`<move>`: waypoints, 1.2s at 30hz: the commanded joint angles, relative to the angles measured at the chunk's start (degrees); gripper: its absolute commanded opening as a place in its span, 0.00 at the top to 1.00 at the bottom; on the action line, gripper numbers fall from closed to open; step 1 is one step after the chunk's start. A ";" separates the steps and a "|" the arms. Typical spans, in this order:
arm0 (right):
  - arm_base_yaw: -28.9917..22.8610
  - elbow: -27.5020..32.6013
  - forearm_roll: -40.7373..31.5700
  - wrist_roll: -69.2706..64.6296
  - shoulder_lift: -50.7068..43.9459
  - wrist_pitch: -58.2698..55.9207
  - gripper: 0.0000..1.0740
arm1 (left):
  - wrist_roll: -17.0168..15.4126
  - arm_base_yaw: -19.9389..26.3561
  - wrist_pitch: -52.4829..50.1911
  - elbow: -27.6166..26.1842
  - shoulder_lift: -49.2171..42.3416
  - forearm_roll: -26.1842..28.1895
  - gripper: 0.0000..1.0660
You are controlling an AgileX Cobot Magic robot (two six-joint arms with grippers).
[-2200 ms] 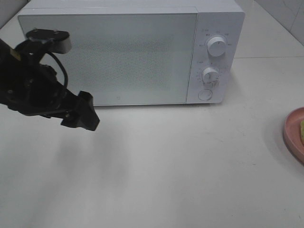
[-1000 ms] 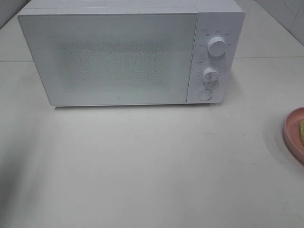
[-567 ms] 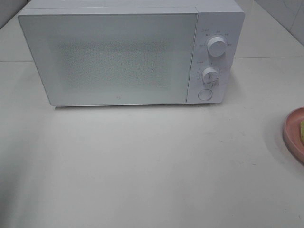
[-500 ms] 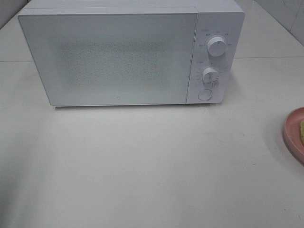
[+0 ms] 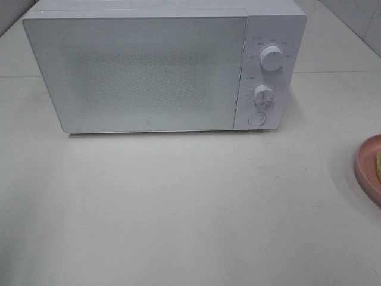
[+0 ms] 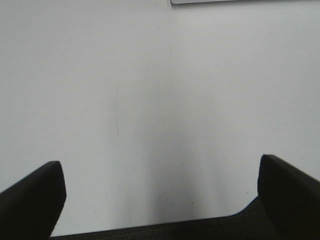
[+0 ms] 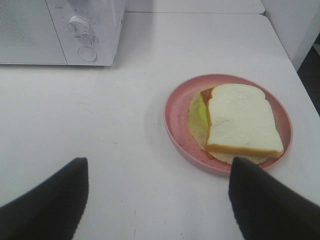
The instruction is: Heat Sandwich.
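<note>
The sandwich (image 7: 240,122), white bread over green, yellow and orange filling, lies on a round pink plate (image 7: 175,120) in the right wrist view. My right gripper (image 7: 159,170) is open, hanging a little short of the plate with nothing between its fingers. In the high view only a sliver of the sandwich (image 5: 378,164) and the plate (image 5: 363,164) show at the right edge. The white microwave (image 5: 161,65) stands at the back with its door closed. My left gripper (image 6: 160,170) is open wide over bare table, and neither arm shows in the high view.
The microwave has two dials (image 5: 272,58) and a round button (image 5: 256,118) on its right panel. The table's front edge (image 6: 150,227) shows just under the left gripper. A white wall or cabinet (image 7: 292,25) stands beyond the plate.
The left arm, which stood in front of the microwave door earlier, has pulled out of the high view to the left. Its shadow has faded; nothing else has moved.
</note>
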State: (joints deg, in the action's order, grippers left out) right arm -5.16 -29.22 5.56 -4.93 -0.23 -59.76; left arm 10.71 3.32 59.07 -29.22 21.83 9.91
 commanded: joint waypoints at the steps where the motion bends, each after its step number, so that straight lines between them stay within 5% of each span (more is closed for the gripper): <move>1: 0.40 0.00 0.11 -0.34 -1.55 0.34 0.30 | -1.32 0.11 0.86 0.40 -3.38 -1.03 0.08; 24: 0.40 0.00 0.11 -0.34 -1.55 0.34 0.30 | -1.49 0.11 0.86 0.40 -23.61 -1.09 0.08; 36: 0.40 0.00 0.11 -0.34 -1.55 0.34 0.30 | -1.43 -0.23 0.80 0.40 -23.78 -1.09 0.08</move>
State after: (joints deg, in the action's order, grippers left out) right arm -5.16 -29.22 5.56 -4.93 -0.23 -59.76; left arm 9.68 3.32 59.99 -28.82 -0.17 8.65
